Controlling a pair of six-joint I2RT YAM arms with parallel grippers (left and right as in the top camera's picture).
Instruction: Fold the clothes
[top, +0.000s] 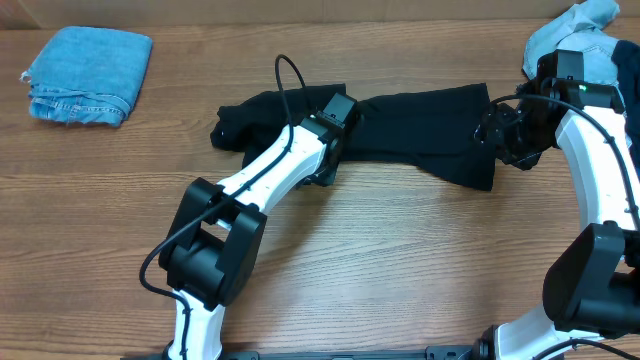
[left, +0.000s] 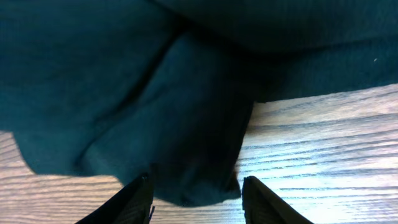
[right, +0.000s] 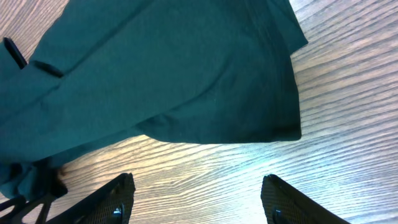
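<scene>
Beneath left end effector (left: 198, 182), black T-shirt (top: 420, 122), right end effector (right: 198, 180) beside hem

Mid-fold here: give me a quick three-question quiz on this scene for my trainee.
1. True or false: the right gripper is holding the black shirt.
2. Where does the folded denim lie? A) far left corner of the table B) under the shirt C) between the two arms
3. Fill in: the left gripper has shirt fabric ___ its jaws.
Key: 1 false; 2 A; 3 between.
</scene>
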